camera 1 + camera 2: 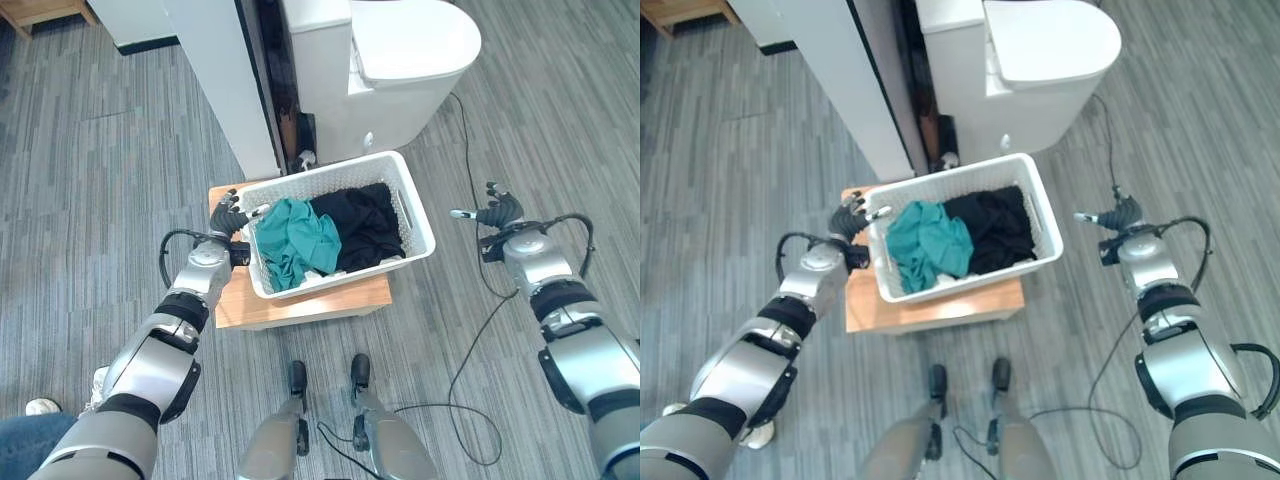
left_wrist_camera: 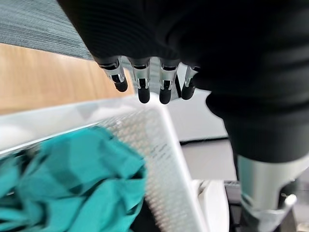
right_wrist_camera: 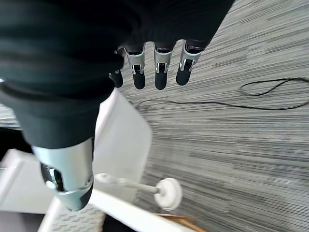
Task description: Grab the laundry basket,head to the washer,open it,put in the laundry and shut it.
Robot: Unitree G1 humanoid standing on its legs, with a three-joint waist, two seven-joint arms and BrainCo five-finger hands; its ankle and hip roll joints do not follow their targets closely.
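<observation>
The left hand [image 1: 229, 215] hangs with relaxed, straight fingers [image 2: 143, 87] just over the far left corner of the white laundry basket [image 1: 418, 215], holding nothing; whether the tips touch the rim cannot be told. Just past that hand's fingertips, inside the basket, lies a teal garment [image 1: 295, 240], with black clothes [image 1: 365, 225] beside it on the side away from the hand. The basket rests on a low wooden table [image 1: 300, 302], whose bare top shows under the left hand. The right hand [image 1: 495, 211] hovers over the grey floor [image 1: 100, 170] with fingers spread, well apart from the basket's right end. Beyond the basket stands a white appliance [image 1: 400, 60].
</observation>
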